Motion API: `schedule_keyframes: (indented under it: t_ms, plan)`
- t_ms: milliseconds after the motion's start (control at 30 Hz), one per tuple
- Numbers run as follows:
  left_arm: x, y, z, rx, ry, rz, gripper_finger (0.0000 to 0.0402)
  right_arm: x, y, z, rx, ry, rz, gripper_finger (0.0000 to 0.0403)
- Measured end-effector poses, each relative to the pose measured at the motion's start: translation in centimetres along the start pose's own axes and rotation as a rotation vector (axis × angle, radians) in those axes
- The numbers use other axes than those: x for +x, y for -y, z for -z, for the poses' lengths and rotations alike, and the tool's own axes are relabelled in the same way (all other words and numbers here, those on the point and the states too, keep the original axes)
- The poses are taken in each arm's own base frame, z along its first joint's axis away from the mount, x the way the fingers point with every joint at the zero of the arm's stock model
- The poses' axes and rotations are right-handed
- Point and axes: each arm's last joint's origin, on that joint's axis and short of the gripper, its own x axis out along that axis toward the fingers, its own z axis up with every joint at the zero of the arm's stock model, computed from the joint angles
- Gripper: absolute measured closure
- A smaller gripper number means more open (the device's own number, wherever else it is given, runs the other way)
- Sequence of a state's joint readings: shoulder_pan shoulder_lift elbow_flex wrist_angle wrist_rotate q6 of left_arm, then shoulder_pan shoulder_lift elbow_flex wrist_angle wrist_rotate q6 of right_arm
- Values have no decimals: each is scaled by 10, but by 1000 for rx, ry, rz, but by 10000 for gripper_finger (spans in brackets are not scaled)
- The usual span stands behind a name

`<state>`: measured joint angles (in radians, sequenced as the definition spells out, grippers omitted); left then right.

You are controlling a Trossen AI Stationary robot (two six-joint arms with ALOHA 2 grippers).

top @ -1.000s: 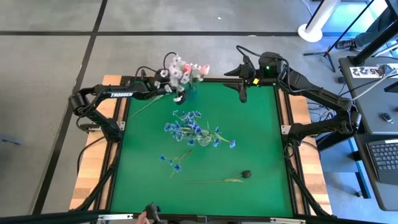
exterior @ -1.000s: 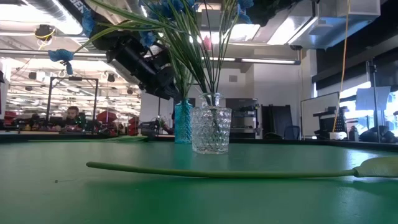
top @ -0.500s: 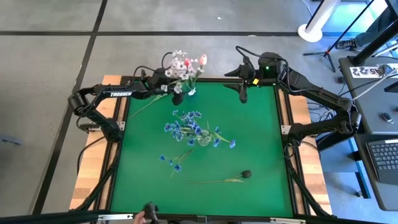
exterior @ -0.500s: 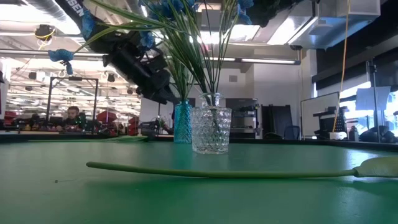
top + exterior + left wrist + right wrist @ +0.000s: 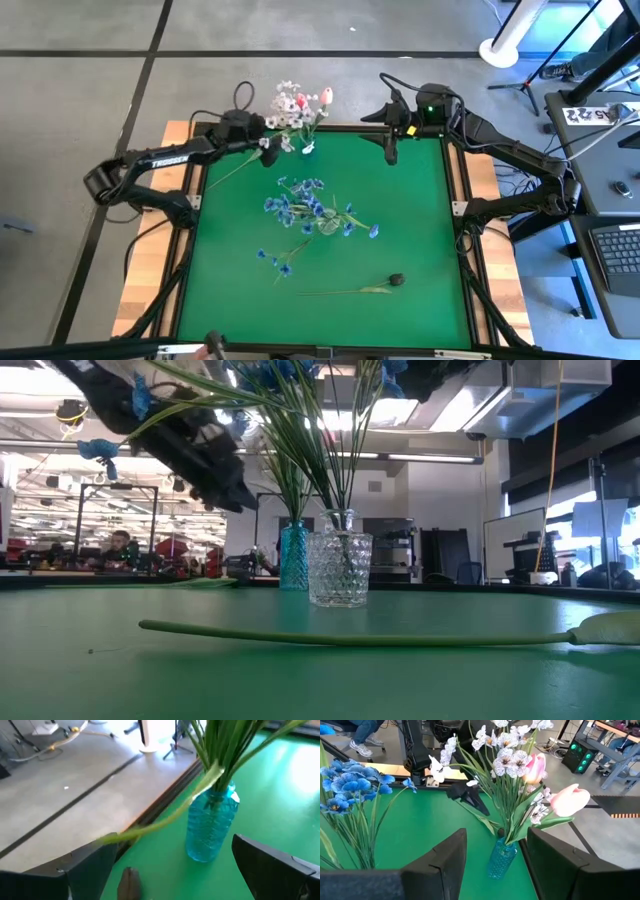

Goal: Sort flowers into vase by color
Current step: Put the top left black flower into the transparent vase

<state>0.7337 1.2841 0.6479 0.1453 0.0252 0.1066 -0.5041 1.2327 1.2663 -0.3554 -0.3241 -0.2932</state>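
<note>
While the left gripper [image 5: 262,146] waits open and empty beside the blue vase [image 5: 307,147], the dark bud flower [image 5: 350,289] lies flat, far away, stem sideways, nearer neither arm.

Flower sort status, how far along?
Done: white and pink sprays stand in the blue glass vase; blue sprays in the clear cut-glass vase. In hand: nothing; left claw open beside the blue vase. Left: long green stem and dark-bud stem on the mat.

Bright, even light — ceiling-strip glare, soft foreground.
</note>
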Motion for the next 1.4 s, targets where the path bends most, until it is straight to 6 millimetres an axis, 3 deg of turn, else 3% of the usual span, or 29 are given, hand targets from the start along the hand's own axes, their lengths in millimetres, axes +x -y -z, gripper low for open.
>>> schedule_keyframes:
  t_ms: [300,567,733,1133,1400]
  plan:
    - [-31,-7,25,-32,21,-18,14,0,0,-1,-2,10,4,197]
    - [-41,-14,63,-79,-246,-137,14,0,0,-1,5,9,4,197]
    - [-34,-18,59,-215,-282,-243,14,0,0,-1,8,10,2,197]
    - [-16,-25,43,-294,-728,-278,14,0,-1,-1,6,16,-33,197]
    - [5,-25,60,-230,-981,-241,14,0,-3,1,10,9,-81,197]
